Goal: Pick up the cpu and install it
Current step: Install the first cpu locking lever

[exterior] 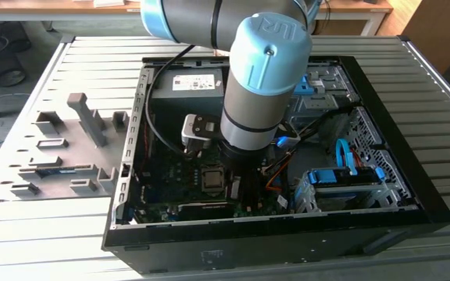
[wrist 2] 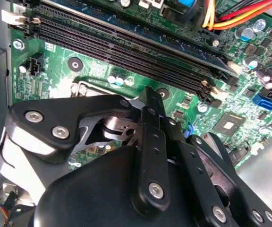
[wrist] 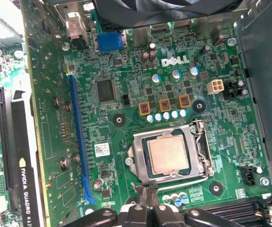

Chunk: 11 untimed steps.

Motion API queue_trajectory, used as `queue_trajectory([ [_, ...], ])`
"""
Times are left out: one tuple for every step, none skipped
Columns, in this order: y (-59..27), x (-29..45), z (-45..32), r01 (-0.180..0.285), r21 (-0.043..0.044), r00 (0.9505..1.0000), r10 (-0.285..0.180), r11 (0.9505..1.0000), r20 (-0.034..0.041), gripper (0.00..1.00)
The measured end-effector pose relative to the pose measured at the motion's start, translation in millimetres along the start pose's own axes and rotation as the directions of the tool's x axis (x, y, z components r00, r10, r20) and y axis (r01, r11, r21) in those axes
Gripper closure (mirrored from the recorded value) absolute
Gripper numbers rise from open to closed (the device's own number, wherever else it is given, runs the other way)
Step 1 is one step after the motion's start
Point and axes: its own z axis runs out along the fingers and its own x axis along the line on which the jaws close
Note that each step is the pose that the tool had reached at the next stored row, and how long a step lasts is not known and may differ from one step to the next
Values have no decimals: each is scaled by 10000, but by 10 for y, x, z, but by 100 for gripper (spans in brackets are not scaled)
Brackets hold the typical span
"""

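Observation:
The cpu (wrist: 168, 156) is a dull silver square lying flat in its socket on the green motherboard (wrist: 126, 71). The dark metal socket frame (wrist: 138, 142) surrounds it, with a lever along one side. My gripper (wrist: 148, 190) hovers just past the socket's edge, its fingers drawn together with nothing between them. In the second wrist view the gripper's black linkages (wrist 2: 150, 142) cover the socket area. In the exterior view the arm reaches down into the open computer case (exterior: 389, 193), and the socket (exterior: 211, 177) sits just to the exterior view's left of the gripper.
Black memory slots (wrist 2: 126, 52) run beside the socket. A graphics card (wrist: 25, 165) stands along one board edge and a fan (wrist: 164, 12) overhangs another. Orange and red cables (wrist 2: 230, 12) and blue drive brackets (exterior: 342, 175) crowd the case. A grey fixture tray (exterior: 68, 146) lies outside it.

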Motion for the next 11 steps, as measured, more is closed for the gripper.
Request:
queue_trajectory([
  [-1, 2, 1, 1, 0, 10000, -1, 10000, 1, 90],
  [-1, 5, 2, 0, 0, 10000, 0, 10000, 0, 90],
  [-3, 7, 2, 1, 0, 10000, -1, 10000, 2, 90],
  [-6, 7, 4, 2, 0, 10000, -2, 10000, 4, 90],
  [-7, 8, 5, 1, 0, 10000, -1, 10000, 3, 90],
  [-8, 8, 6, -1, 0, 10000, 1, 10000, 1, 90],
  [-11, 8, 10, -1, 0, 10000, 1, 10000, 2, 90],
  [-13, 8, 16, 0, 0, 10000, 0, 10000, 2, 90],
  [-14, 8, 21, 0, 0, 10000, 0, 10000, 0, 90],
  [-20, 7, 28, 1, -1, 10000, -1, 10000, -4, 90],
  [-24, 6, 31, 1, -1, 10000, -1, 10000, -5, 90],
])
